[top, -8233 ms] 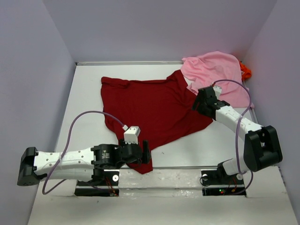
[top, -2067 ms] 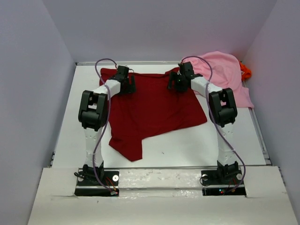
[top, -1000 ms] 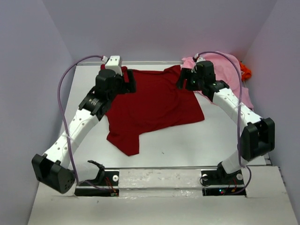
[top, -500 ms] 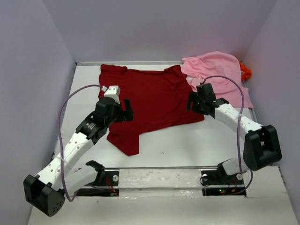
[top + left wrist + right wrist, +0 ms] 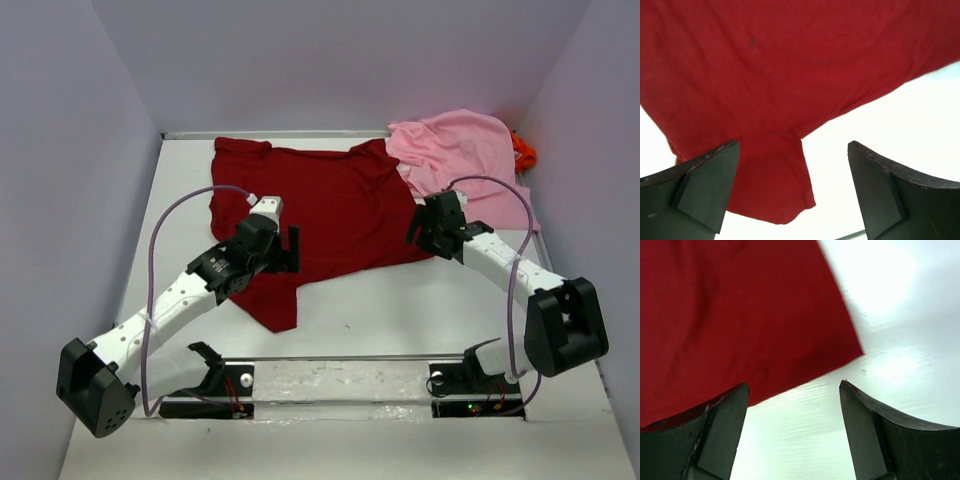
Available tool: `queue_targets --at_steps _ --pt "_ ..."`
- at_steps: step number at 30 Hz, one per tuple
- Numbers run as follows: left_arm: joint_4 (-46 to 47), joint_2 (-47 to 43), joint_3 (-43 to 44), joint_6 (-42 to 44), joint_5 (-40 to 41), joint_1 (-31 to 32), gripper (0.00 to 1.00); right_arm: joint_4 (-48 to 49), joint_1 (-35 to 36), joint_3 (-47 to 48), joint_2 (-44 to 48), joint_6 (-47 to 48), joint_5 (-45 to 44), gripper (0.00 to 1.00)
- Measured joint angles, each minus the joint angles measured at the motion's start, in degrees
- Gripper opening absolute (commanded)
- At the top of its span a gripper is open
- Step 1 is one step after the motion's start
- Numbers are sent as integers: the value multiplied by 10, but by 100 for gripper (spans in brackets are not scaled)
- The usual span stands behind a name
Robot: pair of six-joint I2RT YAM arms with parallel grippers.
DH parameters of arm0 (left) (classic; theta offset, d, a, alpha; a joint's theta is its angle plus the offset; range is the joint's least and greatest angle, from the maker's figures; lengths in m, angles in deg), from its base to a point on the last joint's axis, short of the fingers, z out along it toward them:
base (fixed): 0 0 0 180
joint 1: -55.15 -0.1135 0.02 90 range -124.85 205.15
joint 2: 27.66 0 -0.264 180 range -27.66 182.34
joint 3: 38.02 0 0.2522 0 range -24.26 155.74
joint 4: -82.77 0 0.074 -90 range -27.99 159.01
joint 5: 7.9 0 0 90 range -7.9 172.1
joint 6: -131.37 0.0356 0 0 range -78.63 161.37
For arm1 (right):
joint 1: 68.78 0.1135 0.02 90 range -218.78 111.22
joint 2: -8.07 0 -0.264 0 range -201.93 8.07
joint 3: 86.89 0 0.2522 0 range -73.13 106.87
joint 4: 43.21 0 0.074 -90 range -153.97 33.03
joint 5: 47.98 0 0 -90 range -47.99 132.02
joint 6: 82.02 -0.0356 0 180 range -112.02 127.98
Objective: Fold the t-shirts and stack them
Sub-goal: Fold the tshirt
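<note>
While the soft dark red cloth t-shirt (image 5: 330,205) lies spread out, your left gripper (image 5: 292,249) and right gripper (image 5: 414,228) hover over it, fingers released, empty.

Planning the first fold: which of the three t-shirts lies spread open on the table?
The dark red t-shirt, spread out centrally. The light pink t-shirt sits rumpled in the far right corner; the orange t-shirt only peeks out behind it.

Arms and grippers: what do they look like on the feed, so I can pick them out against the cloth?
The left arm and right arm have white shells with black joints; a lilac cable loops along each. The left gripper and right gripper are black, with dark wedge-shaped fingers, scuffed at the edges.
</note>
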Motion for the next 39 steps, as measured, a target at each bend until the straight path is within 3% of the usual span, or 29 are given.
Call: queue_targets --at_steps 6,13,22,32,39 --pt "3 7 41 24 32 0 99 -5 -56 -53 5 -25 -17 78" --pt "26 81 59 57 52 0 99 -1 -58 -56 -22 -27 -26 76" --pt "51 55 46 75 60 0 99 17 -58 -48 -77 -21 -10 67" --pt "61 37 30 76 59 0 99 41 -58 -26 -110 -1 5 42" --pt "66 37 26 76 59 0 99 60 -58 -19 -125 13 18 0"
